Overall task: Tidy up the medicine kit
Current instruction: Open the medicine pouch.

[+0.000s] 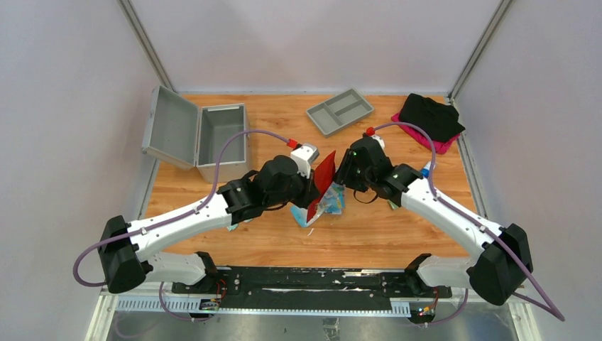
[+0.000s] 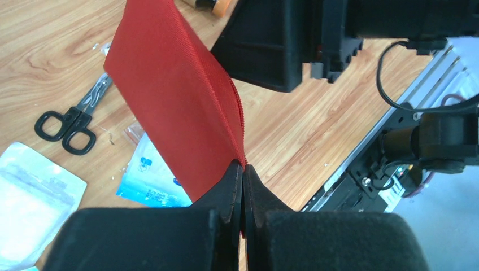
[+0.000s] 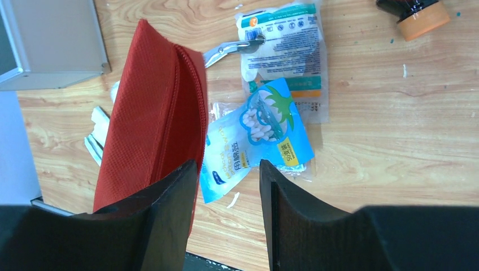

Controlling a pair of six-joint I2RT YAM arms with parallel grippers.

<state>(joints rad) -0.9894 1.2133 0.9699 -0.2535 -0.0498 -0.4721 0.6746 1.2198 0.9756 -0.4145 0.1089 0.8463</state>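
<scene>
A red fabric zip pouch [image 1: 325,175] is in the air above the table's middle. My left gripper [image 2: 243,169] is shut on the pouch's [image 2: 169,96] zipper edge and holds it up. My right gripper [image 3: 229,169] is open beside the pouch [image 3: 149,118], its left finger against the red cloth, above a blue cotton-swab packet [image 3: 265,132]. A second, clear packet [image 3: 291,51] lies behind it. Scissors [image 2: 76,121] lie on the wood left of the pouch, their tips also in the right wrist view [image 3: 231,49].
An open grey metal case [image 1: 195,135] stands at back left, a grey divided tray [image 1: 340,111] at back centre, black and pink cloth [image 1: 430,119] at back right. An orange-capped bottle [image 3: 415,14] and white packets [image 2: 31,195] lie near the pouch.
</scene>
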